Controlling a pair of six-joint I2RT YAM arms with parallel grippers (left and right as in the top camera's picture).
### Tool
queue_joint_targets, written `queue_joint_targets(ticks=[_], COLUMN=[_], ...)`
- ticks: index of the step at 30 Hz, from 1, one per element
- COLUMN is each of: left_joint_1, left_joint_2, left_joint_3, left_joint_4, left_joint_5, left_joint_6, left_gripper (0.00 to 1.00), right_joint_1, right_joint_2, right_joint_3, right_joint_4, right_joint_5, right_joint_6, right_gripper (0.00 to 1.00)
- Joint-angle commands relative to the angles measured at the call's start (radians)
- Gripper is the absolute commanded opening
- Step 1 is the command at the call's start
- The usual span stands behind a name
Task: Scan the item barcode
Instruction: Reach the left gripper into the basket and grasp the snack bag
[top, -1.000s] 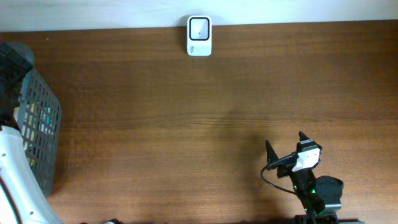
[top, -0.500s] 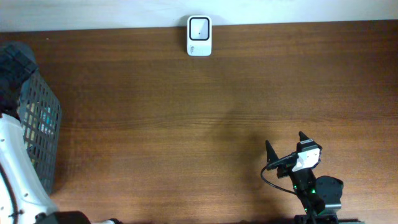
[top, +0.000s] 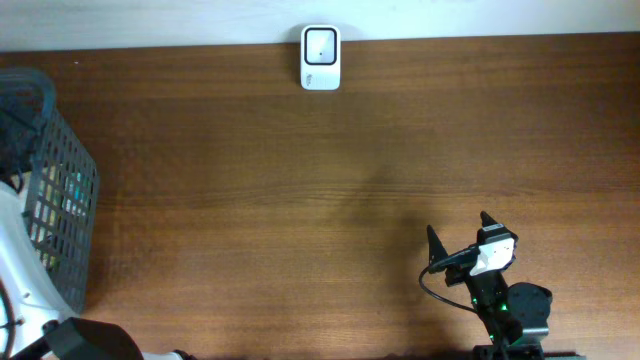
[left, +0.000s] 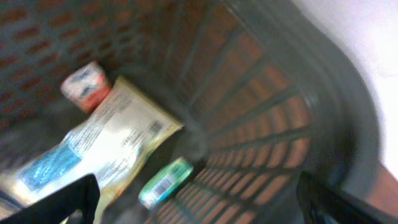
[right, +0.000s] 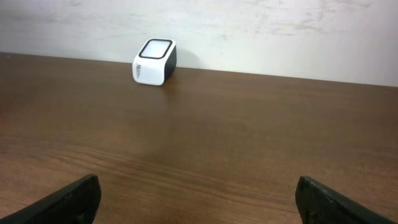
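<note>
Inside the dark mesh basket (left: 261, 106) lie a pale yellow packet (left: 118, 134) with a barcode, a small green item (left: 165, 182) with a barcode, a red and white item (left: 86, 87) and a blue packet (left: 46, 169). My left gripper (left: 199, 208) hangs open above them and holds nothing; this view is blurred. The white scanner (top: 321, 58) stands at the table's far edge. My right gripper (top: 460, 226) rests open and empty near the front right. In the right wrist view the scanner (right: 154, 61) is far ahead to the left.
The basket (top: 60, 200) stands at the table's left edge, with the white left arm (top: 25, 270) reaching over it. Brown tabletop (top: 300, 200) stretches between basket, scanner and right arm. A pale wall (right: 249, 31) rises behind the scanner.
The left arm has shifted over the basket, and its dark joint has come into view at the bottom left. The right arm has not moved.
</note>
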Motion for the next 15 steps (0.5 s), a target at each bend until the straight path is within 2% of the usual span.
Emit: queue_joint_targets(ticks=[1, 5, 8, 10, 12, 15], left_joint_1=[0.031, 0.098, 0.171, 0.173, 0.171, 0.171], left_joint_2=[0.005, 0.015, 0.017, 0.032, 0.087, 0.158], left_joint_3=[0.015, -0.068, -0.212, -0.249, -0.256, -0.256], left_joint_4=[-0.115, -0.138, -0.038, 0.039, 0.149, 0.263], left_joint_5=[-0.015, -0.015, -0.026, -0.025, -0.026, -0.026], left_joint_6=[-0.034, -0.107, -0.103, 0.005, 0.167, 0.31], left_gripper=[0.99, 0.99, 0.9, 0.95, 0.99, 0.98], right_joint_1=[0.007, 0.007, 0.007, 0.007, 0.007, 0.007], right_joint_2=[-0.003, -0.003, -0.003, -0.003, -0.003, -0.003], right_joint_3=[-0.005, -0.005, -0.005, -0.005, -0.005, -0.005], right_joint_4=[-0.004, -0.004, -0.004, -0.004, -0.004, -0.004], right_joint_5=[0.002, 0.002, 0.002, 0.002, 0.002, 0.002], right_joint_6=[0.007, 0.007, 0.007, 0.007, 0.007, 0.007], right_gripper=[0.99, 0.99, 0.99, 0.99, 0.99, 0.99])
